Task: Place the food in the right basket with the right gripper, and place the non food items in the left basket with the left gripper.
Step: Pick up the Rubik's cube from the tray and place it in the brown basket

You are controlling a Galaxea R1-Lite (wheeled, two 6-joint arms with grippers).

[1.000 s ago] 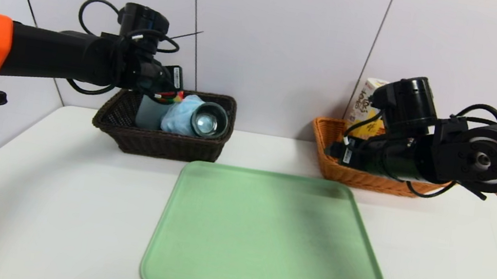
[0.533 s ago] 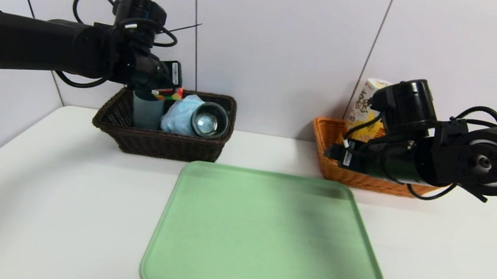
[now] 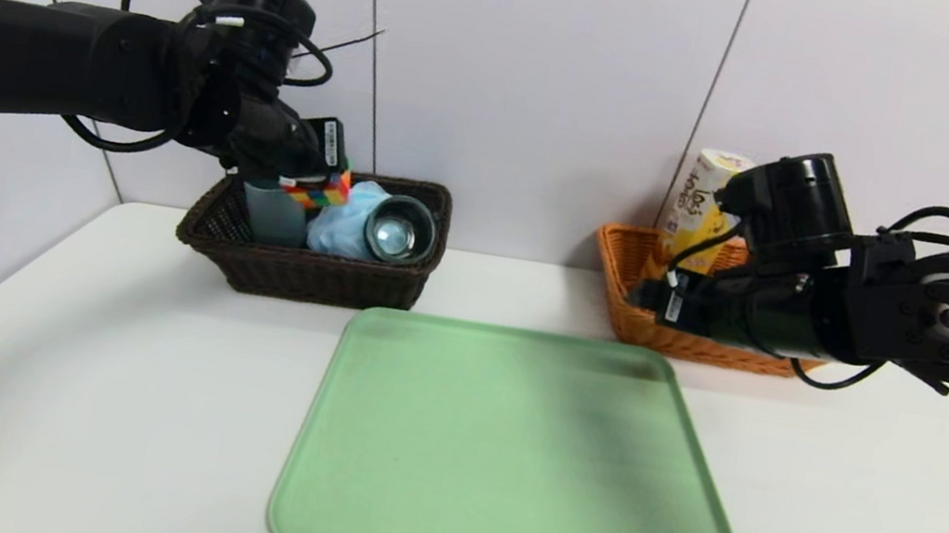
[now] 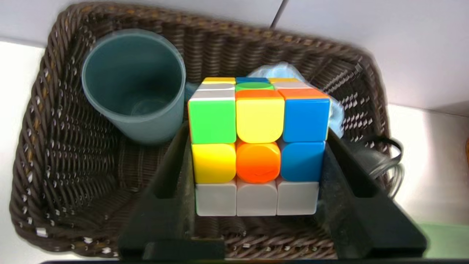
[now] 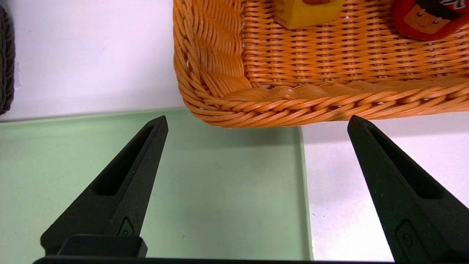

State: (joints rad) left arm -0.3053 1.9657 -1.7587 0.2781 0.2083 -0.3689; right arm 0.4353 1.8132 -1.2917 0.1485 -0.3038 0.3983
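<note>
The left claw (image 4: 256,205), pinching the cube (image 4: 256,146), has lifted slightly over the dark basket (image 4: 55,146); release remains. Right claw (image 5: 256,190) spread, idle.

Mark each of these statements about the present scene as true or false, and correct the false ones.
1. The left gripper holds the puzzle cube above the dark brown basket. True.
2. The blue-grey cup lies on the green tray. False: it stands in the dark brown basket.
3. The right gripper is shut on the red can. False: it is open and holds nothing.
4. The yellow carton stands in the orange basket. True.
</note>
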